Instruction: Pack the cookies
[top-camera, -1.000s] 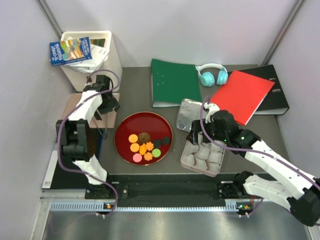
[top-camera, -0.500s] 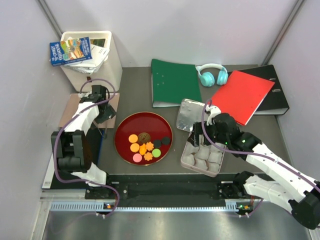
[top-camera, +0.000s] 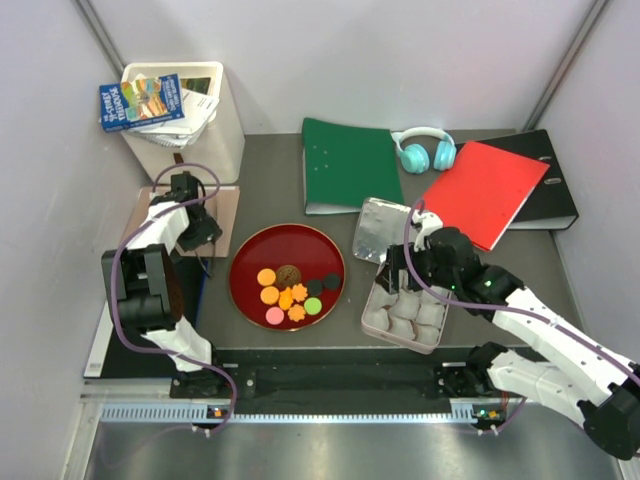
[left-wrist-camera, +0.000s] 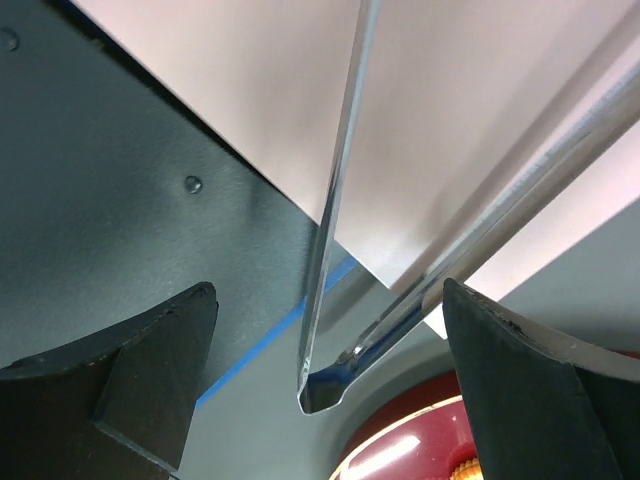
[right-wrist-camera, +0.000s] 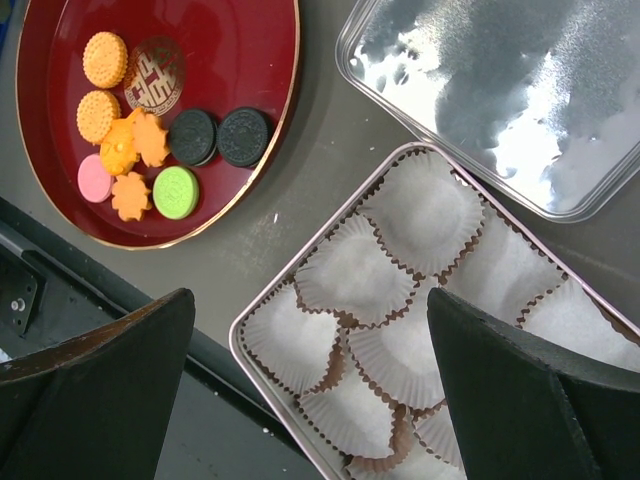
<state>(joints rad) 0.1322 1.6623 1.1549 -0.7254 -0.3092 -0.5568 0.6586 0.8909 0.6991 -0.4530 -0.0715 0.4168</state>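
"Overhead?"
"Cookies (top-camera: 290, 290) all on the red plate (top-camera: 260, 250); right gripper (top-camera: 405, 270) above the tin (top-camera: 368, 318)."
"Wrist views?"
"Right jaws wide over paper cups (right-wrist-camera: 350, 280). Left gripper (left-wrist-camera: 328, 300) wide, metal tongs (left-wrist-camera: 335, 200) between, not clamped. Clear only there."

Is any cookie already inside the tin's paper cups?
No, the paper cups are all empty; the cookies lie on the red plate.

Cookies (right-wrist-camera: 150, 140) on red plate (right-wrist-camera: 245, 45), tin (right-wrist-camera: 234, 340) alongside
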